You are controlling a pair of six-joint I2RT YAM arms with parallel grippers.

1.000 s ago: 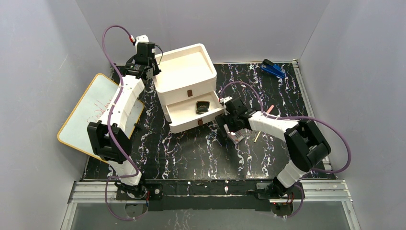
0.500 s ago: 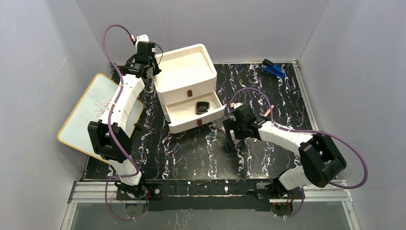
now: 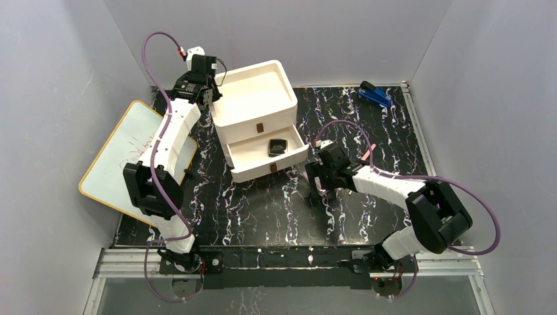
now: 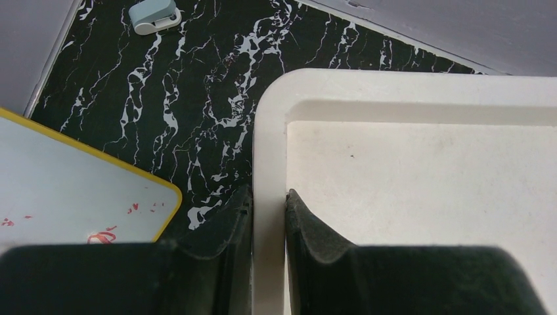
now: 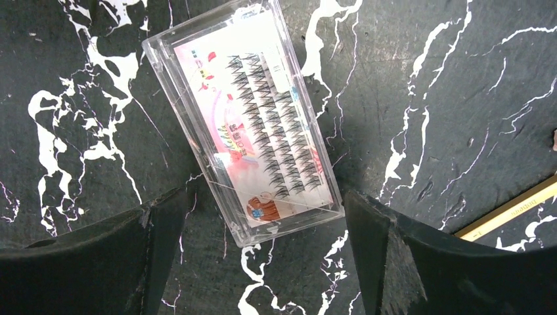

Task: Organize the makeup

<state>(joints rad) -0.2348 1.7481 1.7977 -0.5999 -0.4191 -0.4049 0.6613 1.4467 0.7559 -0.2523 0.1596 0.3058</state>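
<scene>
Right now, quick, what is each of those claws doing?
Left gripper: closed on the wall of the white drawer box.
Right gripper: open, straddling the clear lash case, not gripping.

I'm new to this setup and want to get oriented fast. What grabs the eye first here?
The white drawer unit at the table's middle rear stands out, its lower drawer pulled open with a black compact inside. The left tool is shut on the unit's top rim. The right tool hangs open over a clear lash case lying flat on the dark marbled table.
</scene>
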